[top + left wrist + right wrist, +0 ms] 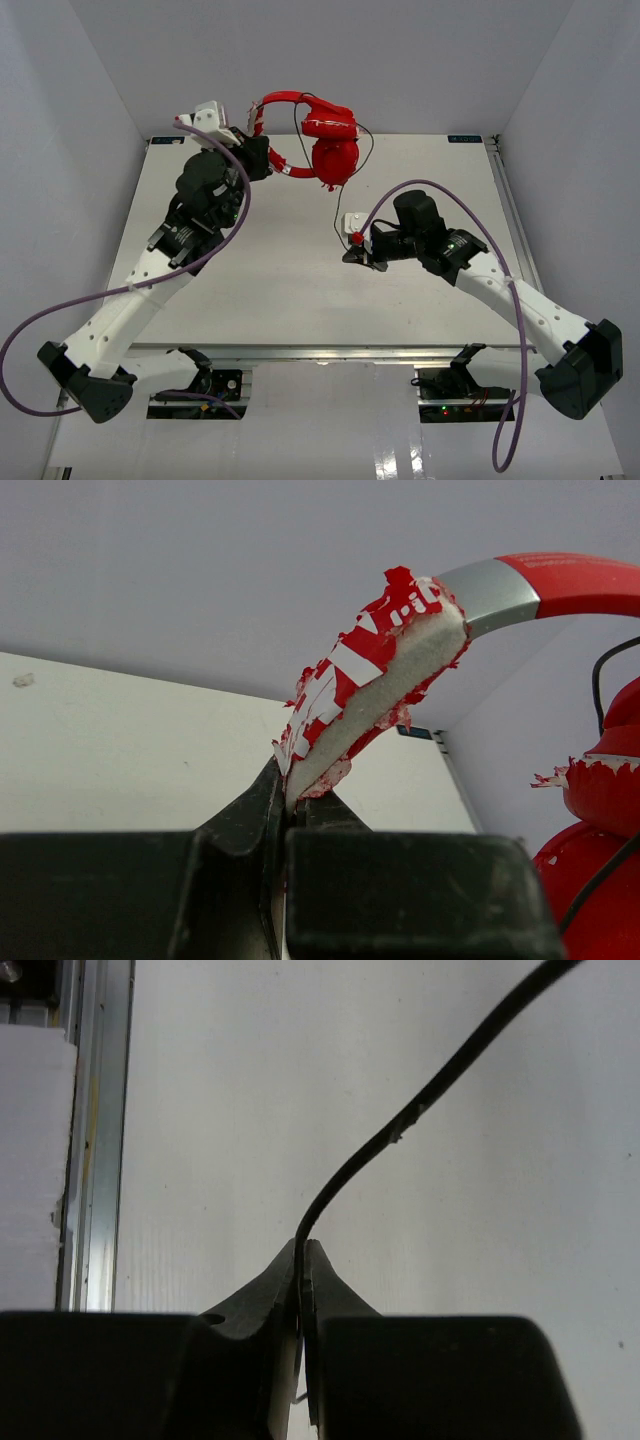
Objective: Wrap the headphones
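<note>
The red headphones [330, 135] hang in the air near the table's far edge, cups folded together. My left gripper [262, 158] is shut on the worn, peeling padding of the headband [370, 685], holding the headphones up. The thin black cable [368, 150] loops down from the cups toward the right arm. My right gripper [352, 256] is shut on that cable [400, 1130], low over the table's middle. In the right wrist view the cable rises up and to the right from between the closed jaws.
A small white part with a red dot [354, 224] sits by the right gripper. Purple arm cables [240, 215] loop around both arms. White walls enclose the table [280, 290]; a metal rail [505, 200] runs along the right edge.
</note>
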You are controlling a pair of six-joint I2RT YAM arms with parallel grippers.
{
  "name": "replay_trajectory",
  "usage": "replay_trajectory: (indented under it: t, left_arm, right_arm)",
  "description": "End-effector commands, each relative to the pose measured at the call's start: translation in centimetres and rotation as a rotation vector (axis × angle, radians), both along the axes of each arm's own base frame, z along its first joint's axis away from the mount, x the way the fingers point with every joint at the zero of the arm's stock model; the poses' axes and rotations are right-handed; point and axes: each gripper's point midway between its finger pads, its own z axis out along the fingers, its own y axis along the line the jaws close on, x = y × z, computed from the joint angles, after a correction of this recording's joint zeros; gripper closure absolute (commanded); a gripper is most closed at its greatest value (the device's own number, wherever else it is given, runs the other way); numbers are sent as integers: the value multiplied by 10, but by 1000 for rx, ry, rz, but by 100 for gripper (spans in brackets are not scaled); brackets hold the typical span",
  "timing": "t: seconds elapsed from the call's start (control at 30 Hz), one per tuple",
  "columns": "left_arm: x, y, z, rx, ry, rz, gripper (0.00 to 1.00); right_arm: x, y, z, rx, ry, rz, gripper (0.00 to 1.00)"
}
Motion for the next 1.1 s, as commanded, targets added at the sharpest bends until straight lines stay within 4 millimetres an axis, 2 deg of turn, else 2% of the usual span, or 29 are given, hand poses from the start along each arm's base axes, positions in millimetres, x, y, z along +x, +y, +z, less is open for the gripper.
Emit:
replay_trajectory:
  t: [0.0,0.07,0.17,0.33,0.47,0.63,0.7,0.83,0.93,1.0,1.07]
  left_arm:
    - [31,-9,-4,23,-17,59,100]
    - [42,-25,-15,3,18,23,100]
    - [48,-38,-7,-57,19,-8,100]
    - [47,-34,9,-99,5,-10,100]
    - [51,-30,4,-122,25,-8,100]
    - [62,-36,-9,-153,66,-8,100]
    - [73,-40,-18,-155,98,6,100]
    - [97,-50,-38,-134,144,34,100]
    - [110,-54,-56,-94,171,56,100]
    - [123,-60,-82,-33,210,66,100]
    - [130,-63,-104,17,243,73,100]
  right_arm:
    - [-16,-47,-12,-306,-98,8,92]
    - [-26,-46,-21,-371,-36,45,92]
    - [-42,-45,-32,-390,8,100,92]
    - [-60,-57,-58,-437,46,148,92]
    - [-76,-64,-80,-483,76,193,92]
    - [-90,-67,-97,-550,116,237,92]
    - [-86,-69,-105,-612,75,224,92]
    - [-74,-67,-103,-697,-13,191,92]
    - [-49,-70,-97,-770,-113,101,92]
    - [-24,-74,-84,-821,-205,5,92]
    - [-9,-75,-71,-837,-264,-56,92]
